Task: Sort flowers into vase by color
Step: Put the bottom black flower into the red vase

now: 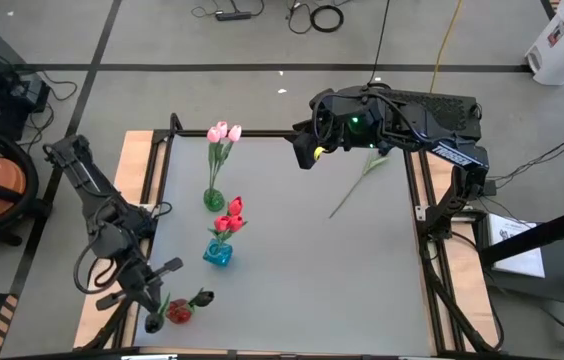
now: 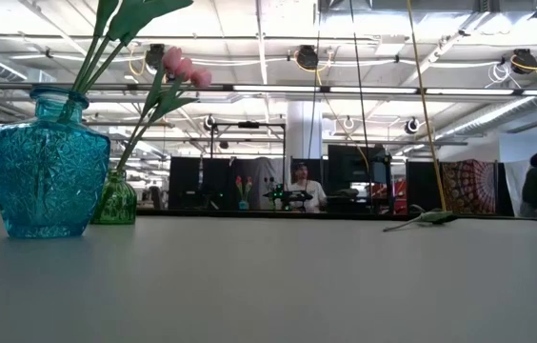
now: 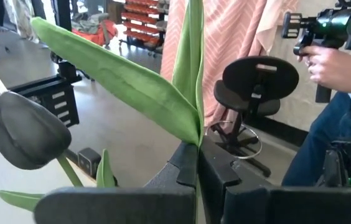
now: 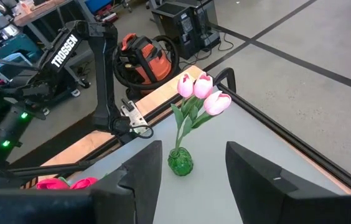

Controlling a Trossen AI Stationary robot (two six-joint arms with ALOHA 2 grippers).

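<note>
On the grey table, three pink tulips stand in a green vase near 11 o'clock, and red tulips stand in a blue vase just below. A loose green stem lies near 2 o'clock. The right gripper hovers at 12 o'clock, jaws part open and holding nothing. The left gripper, at 7 o'clock, has its jaws closed on a black tulip.

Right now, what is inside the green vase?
The green vase holds three pink tulips; their green stems go down through its neck. The stem ends inside the textured glass cannot be seen clearly.
</note>
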